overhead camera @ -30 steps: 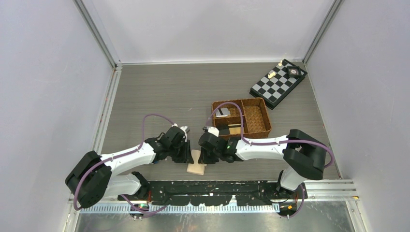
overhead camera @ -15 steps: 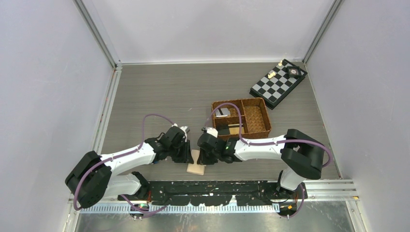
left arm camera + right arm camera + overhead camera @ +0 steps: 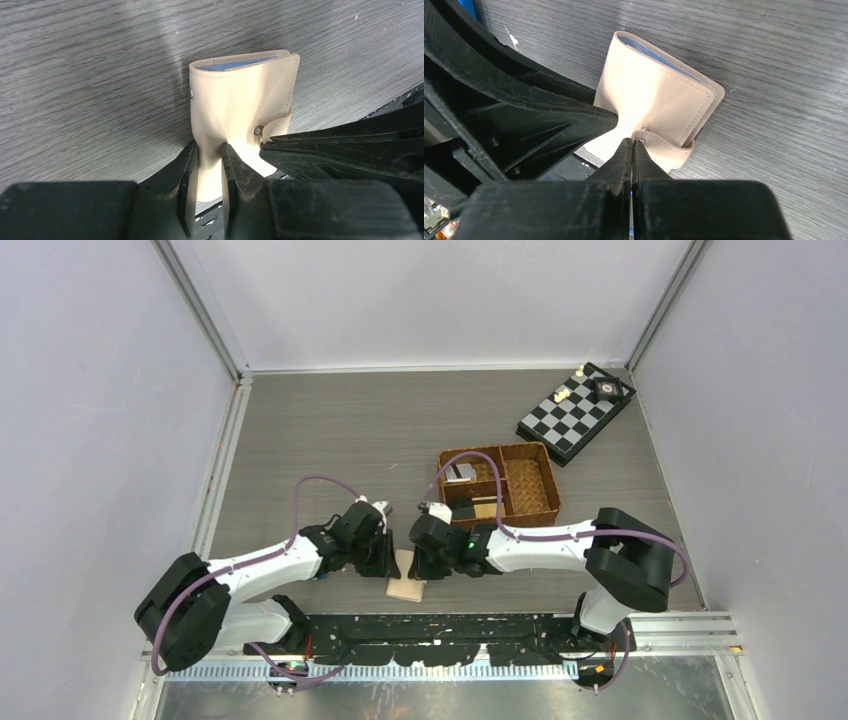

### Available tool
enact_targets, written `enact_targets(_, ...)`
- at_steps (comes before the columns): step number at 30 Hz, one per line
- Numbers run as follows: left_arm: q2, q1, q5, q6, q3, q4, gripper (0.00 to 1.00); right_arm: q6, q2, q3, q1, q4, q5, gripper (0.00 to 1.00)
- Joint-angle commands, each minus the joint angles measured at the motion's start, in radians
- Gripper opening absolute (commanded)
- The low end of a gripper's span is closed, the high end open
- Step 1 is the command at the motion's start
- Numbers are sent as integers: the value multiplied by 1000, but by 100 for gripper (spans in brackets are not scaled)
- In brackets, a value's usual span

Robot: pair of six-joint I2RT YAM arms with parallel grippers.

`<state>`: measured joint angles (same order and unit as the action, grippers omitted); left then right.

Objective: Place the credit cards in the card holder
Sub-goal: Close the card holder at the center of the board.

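Observation:
The beige card holder (image 3: 405, 585) lies near the table's front edge, between both arms. My left gripper (image 3: 210, 147) is shut on the near part of the card holder's (image 3: 240, 95) cover, which bulges between the fingers. My right gripper (image 3: 632, 142) is shut, its tips against the end of the snap tab (image 3: 664, 147) by the metal stud; I cannot tell whether the tab is pinched. Blue-grey pockets show at the card holder's (image 3: 659, 95) far edge. The credit cards sit in the basket: a silver-grey one (image 3: 461, 473) and a black and tan pair (image 3: 480, 508).
A brown woven divided basket (image 3: 530, 485) stands just behind my right gripper (image 3: 425, 562). A chessboard (image 3: 576, 412) with a few pieces lies at the back right. Metal rails and walls bound the table. My left gripper (image 3: 385, 558) sits beside the right one.

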<state>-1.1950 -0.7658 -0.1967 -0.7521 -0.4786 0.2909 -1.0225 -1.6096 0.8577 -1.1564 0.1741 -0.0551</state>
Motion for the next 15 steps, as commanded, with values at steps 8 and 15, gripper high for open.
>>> enact_targets(8, -21, -15, 60, 17, 29, 48, 1, 24, 75, -18, 2, -38, -41, 1)
enact_targets(15, -20, -15, 62, 19, 28, 51, 1, 28, 43, -11, 1, -51, -44, 0)
